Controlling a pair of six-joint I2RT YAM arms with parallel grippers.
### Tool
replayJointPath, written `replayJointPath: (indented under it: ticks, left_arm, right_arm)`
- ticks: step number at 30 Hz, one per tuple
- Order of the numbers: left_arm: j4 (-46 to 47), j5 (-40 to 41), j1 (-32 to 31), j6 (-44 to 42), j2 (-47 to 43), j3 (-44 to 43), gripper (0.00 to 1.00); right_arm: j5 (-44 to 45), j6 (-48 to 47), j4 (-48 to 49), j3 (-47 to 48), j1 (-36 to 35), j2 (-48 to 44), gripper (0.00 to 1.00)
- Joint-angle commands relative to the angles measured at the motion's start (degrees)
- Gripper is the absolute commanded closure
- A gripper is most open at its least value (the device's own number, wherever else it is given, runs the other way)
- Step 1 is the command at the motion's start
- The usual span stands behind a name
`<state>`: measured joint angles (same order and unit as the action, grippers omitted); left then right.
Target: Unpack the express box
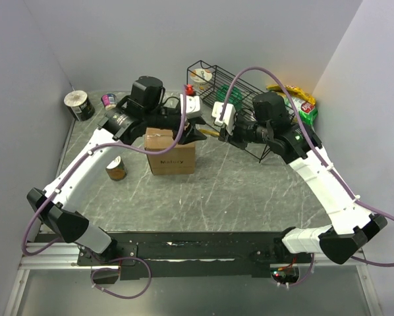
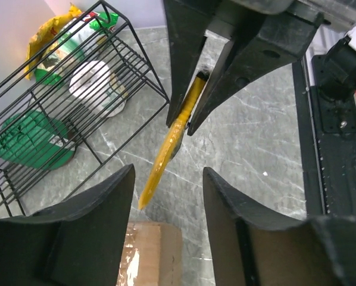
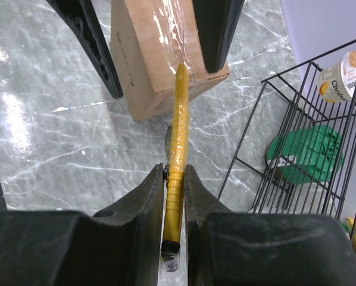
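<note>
The express box [image 1: 170,153] is a brown carton with clear tape on top, standing mid-table; it also shows in the wrist views [image 2: 157,253] [image 3: 148,56]. My right gripper [image 3: 174,174] is shut on a yellow pen-like cutter [image 3: 179,119] whose tip is in the air, well above the taped top near the box's edge. Seen from above, the right gripper [image 1: 218,133] sits just right of the box. My left gripper [image 2: 168,173] hangs open over that same box end. Its fingers [image 3: 89,42] are apart, well above the box, with the cutter's tip [image 2: 147,199] between them, touching neither.
A black wire rack [image 1: 231,92] stands behind the right gripper, with a green packet [image 3: 306,156] and a yogurt cup [image 3: 344,77] in it. A small can [image 1: 116,169] sits left of the box. A tin [image 1: 80,105] stands far left, snack bags [image 1: 299,99] far right.
</note>
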<state>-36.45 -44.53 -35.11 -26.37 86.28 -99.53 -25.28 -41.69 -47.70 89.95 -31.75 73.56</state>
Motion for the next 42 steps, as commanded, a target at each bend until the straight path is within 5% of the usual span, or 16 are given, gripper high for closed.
replayJointPath:
  ticks: [1, 10, 13, 17, 21, 22, 24, 25, 27, 31, 36, 42]
  left_arm:
    - [-0.6, 2.4, -1.7, -4.9, 0.6, 1.0, 0.47]
    - [0.6, 5.8, -2.9, -6.7, 0.0, 4.2, 0.59]
    - [1.2, 7.3, -3.2, -7.4, 0.3, 4.6, 0.67]
    - [1.2, 5.6, -3.3, -6.2, 1.2, 4.1, 0.98]
    - [1.2, -0.2, -3.3, -4.6, 1.6, 4.1, 0.99]
    - [1.1, -1.2, -3.2, -4.1, 1.6, 4.4, 0.99]
    - [3.3, -3.8, -2.5, -1.1, 1.1, 5.5, 0.99]
    - [4.6, -6.4, -1.5, 0.3, 0.8, 6.8, 0.99]
    - [9.4, -8.9, -0.2, 6.1, 0.2, 7.9, 0.99]
    - [23.7, -17.2, 5.0, 21.9, -0.4, 11.9, 0.99]
    - [36.0, -24.3, 5.4, 38.8, 1.2, 12.9, 0.99]
    - [42.2, -25.2, 5.3, 42.5, 2.4, 13.9, 0.99]
  right_arm:
    - [-2.0, -0.5, 0.1, 2.7, -0.6, -1.5, 1.00]
    - [-5.0, 1.0, -0.6, 3.0, -0.6, -2.4, 1.00]
    - [-6.4, 0.9, -1.3, 3.4, -0.7, -2.5, 1.00]
    - [-8.2, 0.4, -2.0, 2.9, -0.6, -2.9, 1.00]
    - [-8.5, 0.5, -1.0, 0.1, -0.3, -4.3, 1.00]
    - [-8.5, 1.7, 0.0, -0.4, 0.2, -4.7, 0.96]
    - [-12.6, 7.1, 3.3, -1.4, 5.0, -6.7, 0.64]
    - [-15.3, 9.6, 4.8, -1.9, 7.2, -8.0, 0.40]
    - [-22.2, 16.4, 7.5, -2.4, 13.1, -8.7, 0.29]
    - [-34.9, 22.6, 2.6, 1.4, 19.7, -5.5, 0.25]
    - [-39.8, 24.9, 1.8, 2.3, 20.9, -4.0, 0.21]
    - [-38.4, 29.7, 12.3, -1.6, 20.7, -4.9, 0.21]
